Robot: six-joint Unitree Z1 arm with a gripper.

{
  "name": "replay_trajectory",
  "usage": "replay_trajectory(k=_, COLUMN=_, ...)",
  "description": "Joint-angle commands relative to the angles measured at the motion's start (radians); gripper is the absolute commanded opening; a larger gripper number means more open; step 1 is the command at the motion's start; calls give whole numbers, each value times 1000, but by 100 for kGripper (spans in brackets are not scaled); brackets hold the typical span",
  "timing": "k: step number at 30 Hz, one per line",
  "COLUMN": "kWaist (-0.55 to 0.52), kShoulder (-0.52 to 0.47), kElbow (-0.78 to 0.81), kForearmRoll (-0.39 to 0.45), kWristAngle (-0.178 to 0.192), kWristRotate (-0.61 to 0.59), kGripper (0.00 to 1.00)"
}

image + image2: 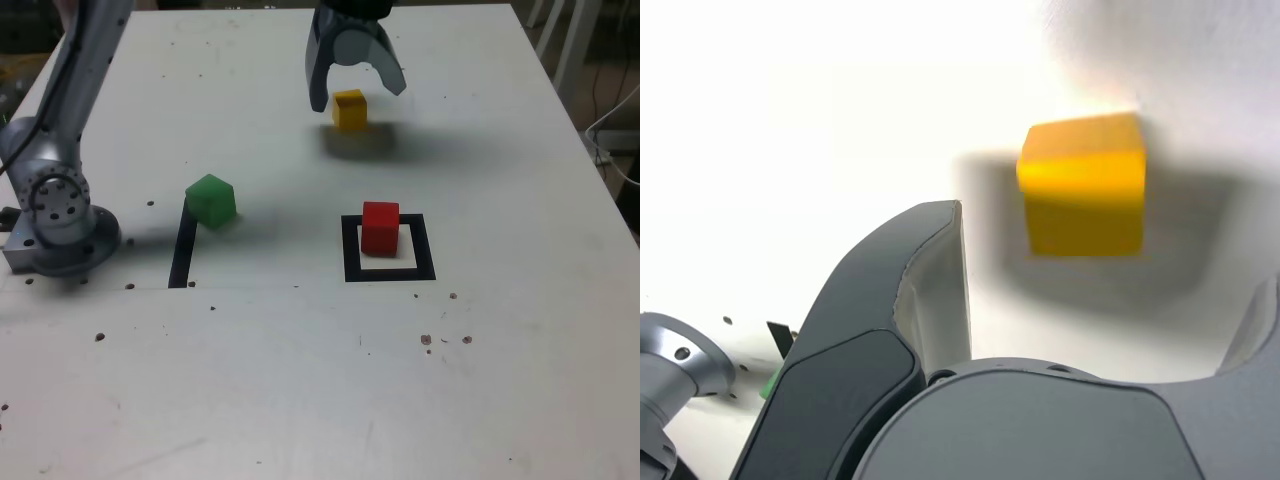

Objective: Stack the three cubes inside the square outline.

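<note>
Exterior view shows, going from the near edge of the white tabletop (300,400) to the far edge, first the thick black square outline with a white centre (389,271). The small matte red cube (380,227) stands inside it, touching the far part of the frame. On the exterior view's left, the small matte green cube (211,200) sits at the far end of a straight black line (182,252), near the grey arm base (55,215). Farther, close to the far edge, the small matte yellow cube (350,109) rests on the tabletop, and the dark grey gripper (355,88) hangs over it with jaws wide apart, holding nothing.

The step in hand seems to be the grasp of the yellow cube. To do it well, I think the gripper should be centred so the cube is between both fingers, go down until the pads are at the middle of the cube's sides, and close squarely on two flat faces, not on corners. The cube looks slightly turned, so a small wrist rotation may help.

In the wrist view only one finger (895,300) is clear; the other is cut off at the picture's border, and the yellow cube (1083,185) is blurred. I cannot tell how high the fingertips are above the tabletop.
</note>
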Motion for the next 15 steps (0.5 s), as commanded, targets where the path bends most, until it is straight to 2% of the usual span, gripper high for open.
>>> replay_trajectory(k=1, kWaist=14, kShoulder=27, kElbow=-26, kForearmRoll=10, kWristAngle=-11, kWristRotate=17, kGripper=97)
replay_trajectory(k=6, kWaist=42, kShoulder=86, kElbow=-97, kForearmRoll=46, kWristAngle=-32, kWristRotate=52, kGripper=93)
replay_trajectory(k=9, kWaist=50, kShoulder=107, kElbow=-132, kForearmRoll=71, kWristAngle=-34, kWristRotate=58, kGripper=87)
replay_trajectory(k=12, kWaist=53, kShoulder=114, kElbow=-151, kForearmRoll=88, kWristAngle=-33, kWristRotate=58, kGripper=73)
replay_trajectory(k=15, kWaist=51, kShoulder=115, kElbow=-160, kForearmRoll=94, kWristAngle=-29, kWristRotate=57, kGripper=52)
